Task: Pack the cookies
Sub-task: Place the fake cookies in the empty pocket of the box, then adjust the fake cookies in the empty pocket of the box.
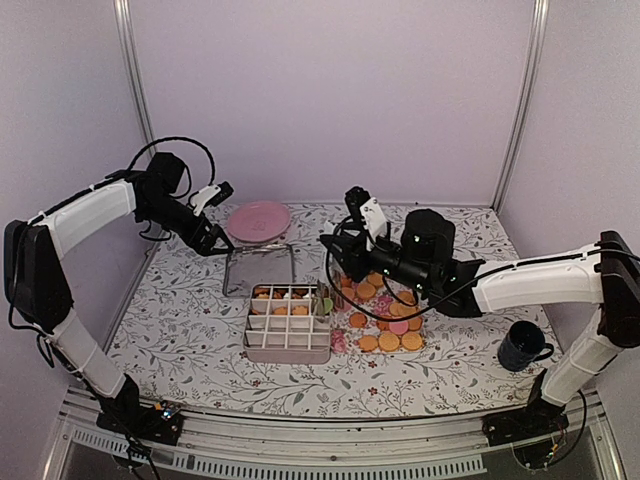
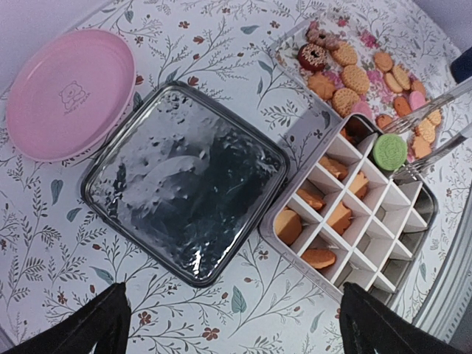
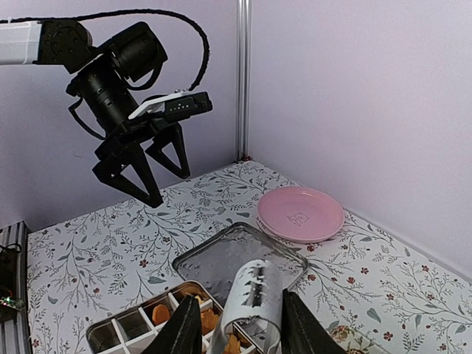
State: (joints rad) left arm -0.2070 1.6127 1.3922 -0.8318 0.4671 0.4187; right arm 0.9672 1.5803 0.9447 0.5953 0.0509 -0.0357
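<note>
The right hand (image 3: 241, 330) grips metal tongs (image 2: 435, 101) pinching a green cookie (image 2: 389, 151) at the divided box (image 1: 288, 352), centre frame; loose cookies (image 1: 389, 341) lie just right. The left hand (image 3: 169, 188), released, hangs upper left, farther.

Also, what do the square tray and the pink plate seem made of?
The square tray looks like polished metal: it mirrors dark shapes and glints. The pink plate is probably plastic, with an even, dull colour and a faint bear mark.
</note>
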